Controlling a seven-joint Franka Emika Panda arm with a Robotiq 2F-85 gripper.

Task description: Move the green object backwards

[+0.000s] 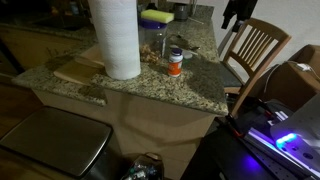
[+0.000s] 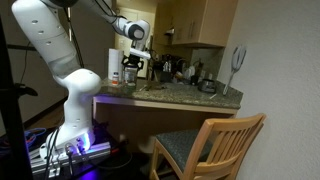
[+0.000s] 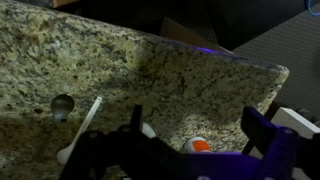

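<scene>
gripper (image 3: 185, 152): jaws spread as wide as they go, nothing between them; it hovers over the counter (image 3: 150, 70).
orange bottle (image 3: 200, 146): directly under the open jaws, at 6 o'clock in the wrist view.
risk, bottle: a straight drop would land on the bottle, tip it, or grab it in place of the target.
white stick (image 3: 82, 125): lies slanted at 8 o'clock, just beside the metal spoon.
risk, stick: a finger coming down there could catch it and drag it along.
metal spoon (image 3: 62, 105): small, round, low bowl on the counter at 9 o'clock, well apart from the jaws.
risk, metal spoon: it sits so low that the fingers may close above it and slip off, or nudge it sideways.
risk, counter edge: it runs toward 2 o'clock; a push that way could send the thing off.
paper towel roll (image 1: 122, 38): tall and light; a sweeping arm could knock it over.
count, near to far: one gripper, one orange bottle, one white stick, one metal spoon, one paper towel roll, one yellow block (image 1: 155, 17), one chair (image 1: 255, 50).
</scene>
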